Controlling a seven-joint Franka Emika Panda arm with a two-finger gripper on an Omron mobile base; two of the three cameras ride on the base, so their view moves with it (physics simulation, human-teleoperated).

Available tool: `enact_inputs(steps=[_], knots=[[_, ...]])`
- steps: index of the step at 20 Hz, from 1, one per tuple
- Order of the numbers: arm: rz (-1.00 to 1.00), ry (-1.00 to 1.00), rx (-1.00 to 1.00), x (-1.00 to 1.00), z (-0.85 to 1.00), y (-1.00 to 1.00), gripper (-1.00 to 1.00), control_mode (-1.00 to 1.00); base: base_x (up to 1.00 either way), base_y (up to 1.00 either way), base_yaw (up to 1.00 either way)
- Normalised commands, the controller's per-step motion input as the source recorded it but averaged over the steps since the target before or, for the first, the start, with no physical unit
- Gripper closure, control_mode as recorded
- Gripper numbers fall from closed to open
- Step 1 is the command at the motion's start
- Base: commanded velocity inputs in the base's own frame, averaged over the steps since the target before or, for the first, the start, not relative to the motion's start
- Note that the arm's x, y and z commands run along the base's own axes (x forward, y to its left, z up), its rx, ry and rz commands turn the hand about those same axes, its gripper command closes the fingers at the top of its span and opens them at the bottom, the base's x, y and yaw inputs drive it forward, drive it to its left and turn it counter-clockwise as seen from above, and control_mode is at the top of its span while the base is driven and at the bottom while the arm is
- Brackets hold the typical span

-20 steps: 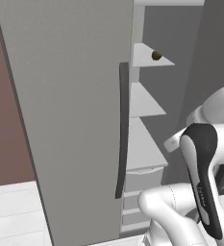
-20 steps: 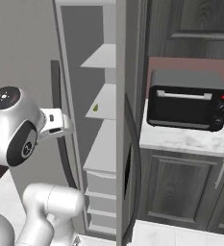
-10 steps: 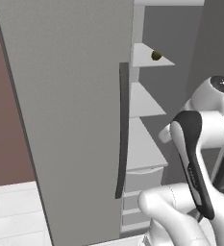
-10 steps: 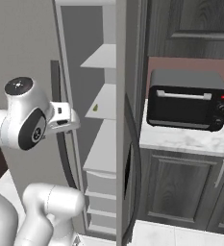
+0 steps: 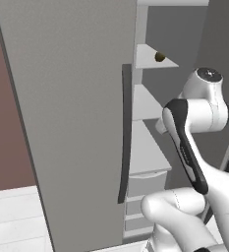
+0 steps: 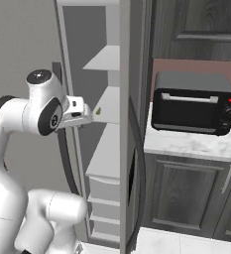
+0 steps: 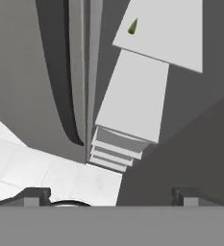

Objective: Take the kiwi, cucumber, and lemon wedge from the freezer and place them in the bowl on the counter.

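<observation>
Brown kiwi (image 5: 159, 57) sits on an upper freezer (image 5: 76, 113) shelf at the frame's upper right, while the empty claw (image 7: 111, 196), fingers spread wide, hangs at the hand view's bottom edge.

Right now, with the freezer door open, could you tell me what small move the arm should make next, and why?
Probably reach the open, empty pincer in toward the cucumber on the middle shelf of the freezer; it hangs outside the shelves, angled downward.
</observation>
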Motion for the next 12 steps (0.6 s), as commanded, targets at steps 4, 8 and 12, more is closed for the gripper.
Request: enact_inputs(steps=[4,8,12], knots=[[0.00,0.00,0.00,0.45,-0.24,-0.08,-1.00,-1.00,0.00,0.00,0.00],[0.00,0.00,0.00,0.45,-0.31,-0.07,-1.00,-1.00,0.00,0.00,0.00],[0.00,-0.01,0.06,0.42,-0.14,0.00,-1.00,-1.00,0.00,0.00,0.00]])
